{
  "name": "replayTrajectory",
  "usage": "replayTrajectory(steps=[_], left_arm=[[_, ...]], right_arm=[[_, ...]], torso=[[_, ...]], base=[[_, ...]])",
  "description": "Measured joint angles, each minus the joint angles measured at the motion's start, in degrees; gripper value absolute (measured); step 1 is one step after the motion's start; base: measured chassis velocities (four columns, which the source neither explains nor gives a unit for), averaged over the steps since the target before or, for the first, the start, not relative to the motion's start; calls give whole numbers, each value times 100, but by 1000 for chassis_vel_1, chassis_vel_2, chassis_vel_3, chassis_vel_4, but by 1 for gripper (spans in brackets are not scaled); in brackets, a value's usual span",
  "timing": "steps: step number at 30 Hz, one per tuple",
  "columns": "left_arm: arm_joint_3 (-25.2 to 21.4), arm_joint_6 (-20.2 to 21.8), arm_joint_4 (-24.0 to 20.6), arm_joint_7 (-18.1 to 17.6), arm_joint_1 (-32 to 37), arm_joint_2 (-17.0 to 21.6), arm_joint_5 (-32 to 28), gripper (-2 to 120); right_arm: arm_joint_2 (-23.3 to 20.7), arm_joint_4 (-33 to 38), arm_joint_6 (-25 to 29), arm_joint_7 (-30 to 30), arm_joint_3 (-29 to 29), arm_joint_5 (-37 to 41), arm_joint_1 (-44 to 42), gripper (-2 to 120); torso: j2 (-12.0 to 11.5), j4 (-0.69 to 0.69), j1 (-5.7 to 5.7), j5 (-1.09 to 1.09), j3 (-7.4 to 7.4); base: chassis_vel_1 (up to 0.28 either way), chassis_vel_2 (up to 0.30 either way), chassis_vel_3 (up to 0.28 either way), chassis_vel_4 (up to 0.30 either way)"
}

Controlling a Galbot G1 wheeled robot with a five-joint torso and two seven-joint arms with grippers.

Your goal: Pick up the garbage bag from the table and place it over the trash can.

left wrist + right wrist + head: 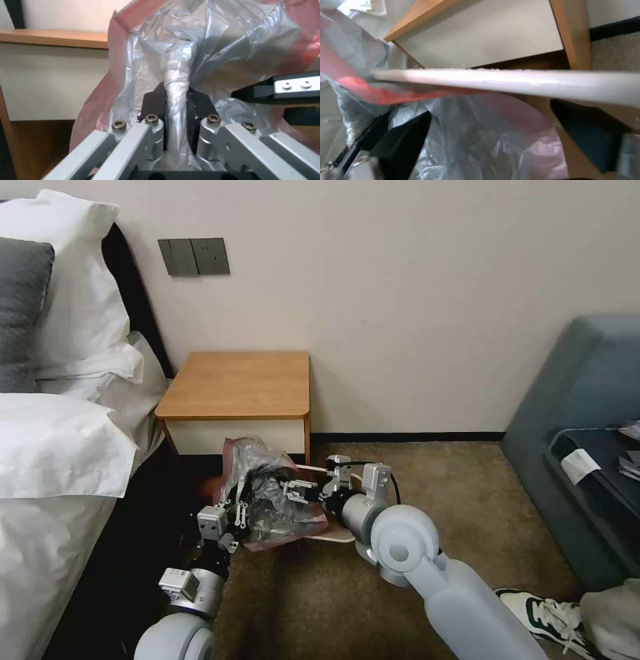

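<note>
The garbage bag (pixel 267 483), crinkled grey plastic with a pinkish-red edge, is draped over the cream trash can (pixel 335 537) on the carpet in front of the table (pixel 233 383). My left gripper (pixel 238 508) is at the bag's near-left side. In the left wrist view it (pixel 176 96) is shut on a twisted strand of the bag (pixel 213 45). My right gripper (pixel 310 478) reaches in from the right and stands open. In the right wrist view its black fingers (pixel 403 135) are spread wide around the bag (pixel 480 142), just below the can's rim (pixel 520 80).
A bed with white pillows (pixel 60 447) stands at the left. A blue-grey sofa (pixel 580 400) with things on its dark seat is at the right. A white and green shoe (pixel 547 617) lies on the carpet near my right arm.
</note>
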Motion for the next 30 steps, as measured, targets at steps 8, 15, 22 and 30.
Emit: replayTrajectory(steps=[8, 15, 22, 30], left_arm=[[13, 0, 7, 4, -14, -36, -1, 7], [14, 7, 43, -1, -31, -53, 4, 7], [16, 33, 90, -30, -94, -68, 9, 7], [21, 56, 102, -59, -105, -84, 29, 7]], right_arm=[[25, 11, 43, -75, -46, -62, -29, 62], [19, 42, 75, -142, -53, -129, -30, 36], [22, 75, 111, -200, -59, -229, -63, 8], [42, 117, 143, -242, -85, -300, -104, 0]], torso=[[0, 0, 0, 0, 0], [0, 0, 0, 0, 0], [0, 0, 0, 0, 0], [0, 0, 0, 0, 0]], base=[[0, 0, 0, 0], [0, 0, 0, 0], [0, 0, 0, 0], [0, 0, 0, 0]])
